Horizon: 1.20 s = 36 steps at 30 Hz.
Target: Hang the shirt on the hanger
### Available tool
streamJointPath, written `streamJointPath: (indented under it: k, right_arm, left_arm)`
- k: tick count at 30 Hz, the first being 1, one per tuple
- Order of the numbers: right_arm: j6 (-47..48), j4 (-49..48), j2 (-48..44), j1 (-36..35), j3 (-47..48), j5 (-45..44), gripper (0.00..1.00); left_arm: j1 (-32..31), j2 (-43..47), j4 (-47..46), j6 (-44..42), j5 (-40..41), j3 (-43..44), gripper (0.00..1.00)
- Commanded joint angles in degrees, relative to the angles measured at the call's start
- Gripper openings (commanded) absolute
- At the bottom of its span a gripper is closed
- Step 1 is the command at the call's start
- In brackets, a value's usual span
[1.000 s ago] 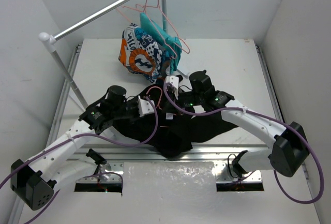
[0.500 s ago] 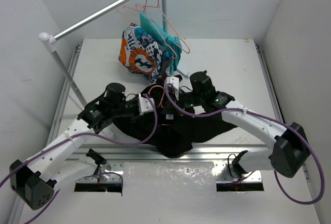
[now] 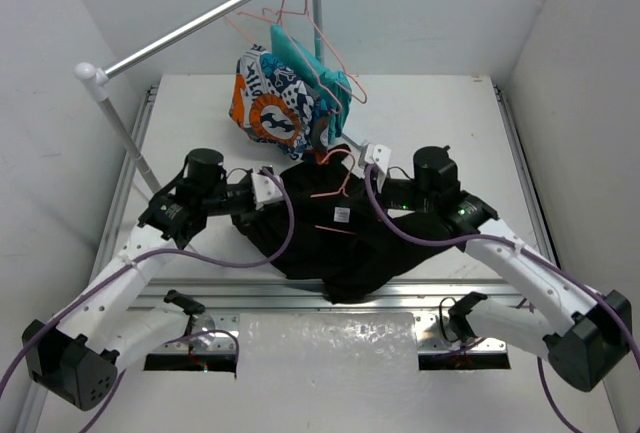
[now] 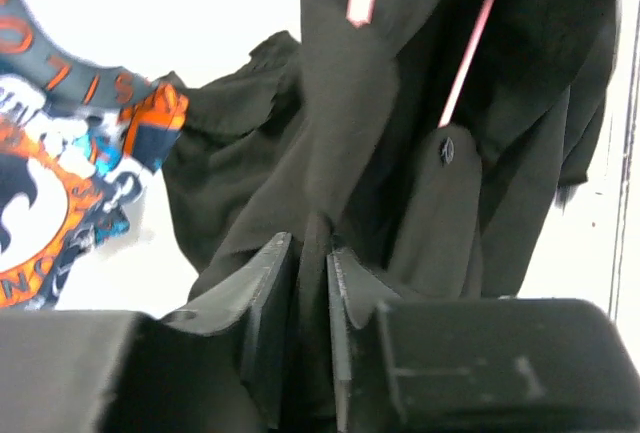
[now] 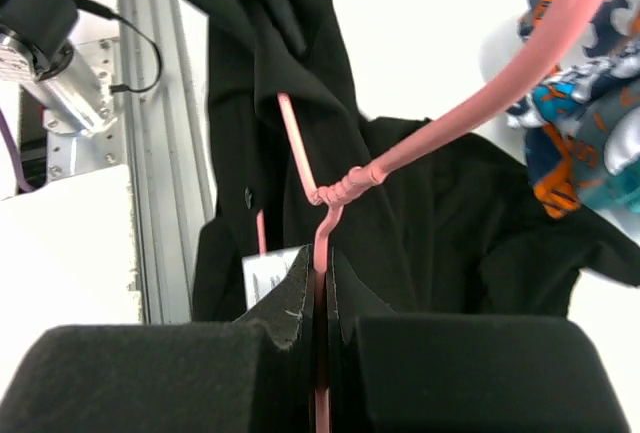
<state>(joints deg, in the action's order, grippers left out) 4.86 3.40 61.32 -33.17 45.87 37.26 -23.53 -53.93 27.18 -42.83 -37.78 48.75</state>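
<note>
The black shirt [image 3: 330, 243] is held up over the table between my arms, its white neck label [image 3: 341, 214] facing up. A salmon-pink wire hanger [image 3: 333, 193] lies partly inside the shirt's neck, with its hook towards the back. My left gripper [image 3: 282, 193] is slightly open around a fold of the shirt [image 4: 340, 143] at its left side; the fold sits between the jaws [image 4: 312, 253]. My right gripper [image 3: 353, 161] is shut on the hanger [image 5: 480, 103] just below its twisted neck, the wire between the jaws [image 5: 320, 283]. The shirt [image 5: 440, 223] hangs below it.
A clothes rack rail [image 3: 190, 28] runs along the back left, with more pink hangers [image 3: 300, 13] on it. An orange-white-blue patterned garment [image 3: 268, 103] and a teal garment [image 3: 310, 63] hang just behind the shirt. An aluminium rail [image 3: 250, 298] borders the table's near edge.
Both grippers have moved apart, the left one to the left and the right one to the right and back. The shirt is spread wider and its label and the hanger wire now show.
</note>
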Motion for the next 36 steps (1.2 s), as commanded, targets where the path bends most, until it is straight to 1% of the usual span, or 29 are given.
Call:
streamJointPath:
  k: [1,2,6,9,10,11,12,13,15,17,18,19,20,25,26,27,28,29,31,34,36]
  right_arm:
    - [0.3,-0.4,-3.7,0.2,0.1,-3.2,0.00]
    - [0.5,0.3,-4.1,0.2,0.1,-3.9,0.00]
    - [1.4,2.0,-3.8,0.2,1.1,-4.2,0.00]
    - [1.9,3.0,-3.0,0.1,1.5,-5.1,0.00]
    - [1.9,2.8,-3.0,0.2,1.6,-5.4,0.00]
    - [1.9,2.8,-2.9,0.1,1.8,-5.8,0.00]
    - [1.8,2.8,-2.8,0.2,2.0,-6.5,0.00]
    - [1.7,3.1,-2.4,0.1,3.0,-6.8,0.00]
    - [1.3,4.2,-1.2,-0.2,4.3,-7.7,0.00]
    - [1.8,5.8,-0.8,-2.3,6.3,-11.4,0.00]
    - [3.4,6.4,-0.7,-3.6,6.9,-13.2,0.00]
    - [4.2,7.0,-0.2,-6.5,8.3,-17.2,0.00]
    - [5.0,8.5,0.3,-7.8,9.4,-18.5,0.00]
    - [4.6,13.0,4.6,-11.0,18.5,-20.2,0.00]
    - [4.4,13.8,5.1,-11.0,19.6,-19.8,0.00]
    - [4.4,14.1,5.7,-11.0,21.0,-19.0,0.00]
    - [4.3,14.3,6.5,-11.0,21.4,-17.8,0.00]
    - [3.8,13.9,6.9,-11.0,21.6,-15.2,0.00]
    - [3.3,13.2,7.8,-11.0,22.2,-13.4,0.00]
    - [3.0,13.0,9.1,-11.2,23.0,-11.9,0.00]
    - [3.2,12.9,10.0,-11.5,23.0,-9.7,0.00]
  left_arm:
    - [5.9,-0.6,1.6,-2.1,-7.5,1.8,0.19]
    - [6.7,-1.1,1.5,-2.2,-7.7,1.9,0.20]
    - [7.1,-0.8,1.5,-2.9,-8.1,1.7,0.33]
    - [7.1,-0.5,1.5,-2.8,-9.1,1.8,0.39]
    - [7.1,-0.5,1.5,-2.6,-9.2,1.8,0.41]
    - [7.1,-0.6,1.4,-2.4,-9.6,1.9,0.45]
    - [7.1,-0.7,1.3,-2.2,-9.9,2.0,0.46]
    - [7.1,-0.8,1.0,-1.0,-10.5,2.1,0.49]
    - [7.0,-0.6,0.2,0.5,-11.9,2.9,0.50]
    - [7.0,-0.3,-0.5,3.1,-12.1,3.6,0.51]
    - [7.0,-0.2,-1.2,3.9,-11.4,4.6,0.50]
    - [7.0,-0.2,-1.1,5.1,-11.2,5.0,0.51]
    - [7.0,-0.1,-1.1,5.7,-11.1,6.2,0.51]
    - [7.0,0.4,-0.5,9.7,-12.7,9.7,0.51]
    - [7.0,0.6,-1.3,10.8,-12.7,10.7,0.55]
    - [7.0,0.6,-1.6,12.1,-12.5,11.1,0.56]
    - [6.9,0.5,-1.7,12.1,-12.4,11.5,0.61]
    - [6.7,0.4,-1.3,11.7,-12.3,12.1,0.62]
    - [5.6,-0.2,-0.7,10.1,-12.1,12.5,0.62]
    - [3.2,-1.0,-0.9,10.0,-10.8,12.2,0.63]
    - [1.5,-1.3,-3.4,11.4,-9.2,12.0,0.62]
